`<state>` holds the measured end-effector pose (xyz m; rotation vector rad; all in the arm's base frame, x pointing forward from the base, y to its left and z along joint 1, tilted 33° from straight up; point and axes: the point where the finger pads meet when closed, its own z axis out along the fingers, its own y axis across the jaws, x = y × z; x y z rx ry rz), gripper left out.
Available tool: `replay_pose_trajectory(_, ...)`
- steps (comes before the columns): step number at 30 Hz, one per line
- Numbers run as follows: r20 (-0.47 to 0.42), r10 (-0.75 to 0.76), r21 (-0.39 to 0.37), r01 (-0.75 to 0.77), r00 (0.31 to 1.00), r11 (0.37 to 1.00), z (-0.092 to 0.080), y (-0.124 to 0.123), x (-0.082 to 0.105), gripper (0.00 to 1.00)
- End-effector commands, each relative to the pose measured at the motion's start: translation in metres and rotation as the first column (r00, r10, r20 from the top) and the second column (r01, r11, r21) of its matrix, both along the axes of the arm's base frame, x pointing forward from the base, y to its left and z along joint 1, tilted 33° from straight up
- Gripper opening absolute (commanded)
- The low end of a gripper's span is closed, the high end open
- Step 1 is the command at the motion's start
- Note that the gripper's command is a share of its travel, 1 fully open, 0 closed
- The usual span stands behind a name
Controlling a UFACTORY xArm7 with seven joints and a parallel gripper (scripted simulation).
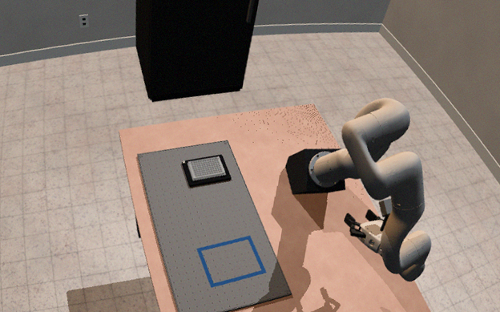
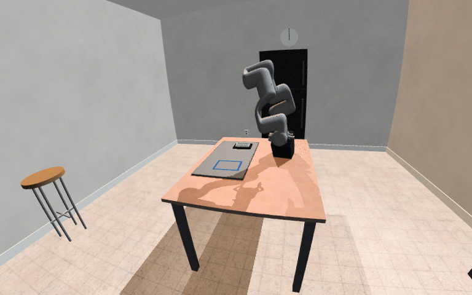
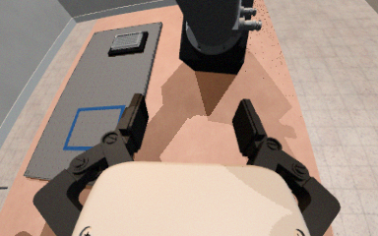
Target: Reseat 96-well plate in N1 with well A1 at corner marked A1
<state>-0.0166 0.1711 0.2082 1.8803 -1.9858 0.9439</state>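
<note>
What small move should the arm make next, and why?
Probably carry the open, empty gripper across above the plate, which sits untouched in its nest at the deck's far end. The gripper hangs over bare table, well aside.

The arm (image 1: 377, 164) is built of thick, rounded, tube-like segments in a smooth light grey, joined at bulging elbows, and it rises from a black block base (image 1: 296, 170) with a grey ring where the first segment meets it. Its tool (image 3: 189, 129) has a cream, rounded-corner body (image 3: 197, 202) carrying 2 black fingers with flat rectangular pads, each on dark linkage bars pinned with round screws. On the wrist view, small metal connector stubs (image 3: 248, 17) stick out of the dark grey lower housing above the base.
</note>
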Motion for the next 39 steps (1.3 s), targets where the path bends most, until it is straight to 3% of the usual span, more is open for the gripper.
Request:
replay_pose_trajectory(1,0.042,-0.134,0.025,0.133,0.990,0.991,-0.004,0.007,0.002,1.00)
replay_pose_trajectory(8,0.106,-0.344,0.071,0.338,0.933,0.938,-0.008,0.013,0.004,1.00)
replay_pose_trajectory(13,0.124,-0.403,0.084,0.395,0.907,0.915,-0.012,0.018,0.006,1.00)
replay_pose_trajectory(20,0.175,-0.567,0.127,0.552,0.805,0.824,-0.016,0.023,0.009,1.00)
replay_pose_trajectory(28,0.235,-0.748,0.188,0.726,0.621,0.662,-0.024,0.035,0.017,1.00)
replay_pose_trajectory(30,0.235,-0.748,0.188,0.726,0.621,0.662,-0.024,0.035,0.017,1.00)
replay_pose_trajectory(39,0.288,-0.876,0.254,0.851,0.387,0.459,-0.033,0.047,0.027,1.00)
